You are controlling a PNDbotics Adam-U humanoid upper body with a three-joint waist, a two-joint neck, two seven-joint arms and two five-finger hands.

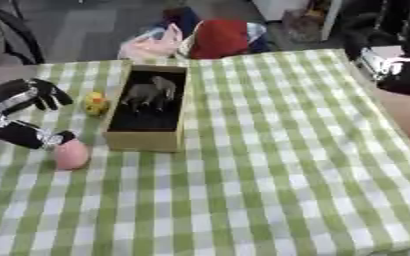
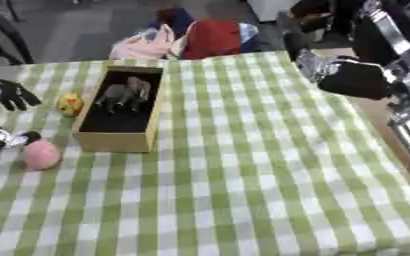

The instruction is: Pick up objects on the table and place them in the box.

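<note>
Box [image 1: 144, 139]: holds one grey elephant figure [image 1: 150, 93]; judged partly filled.
Pink ball [image 1: 70, 154]: on the cloth, touching the left hand [image 1: 20, 116] at its thumb tip; fingers spread, nothing gripped.
Yellow toy [image 1: 96, 103]: just beyond the fingers, outstanding.
Right hand [image 2: 355, 78]: far side, finger position unclear.

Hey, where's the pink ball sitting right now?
The pink ball lies on the checked cloth at the table's left side, just left of the box's near corner, with the left hand right above it; the yellow toy sits further back.
</note>
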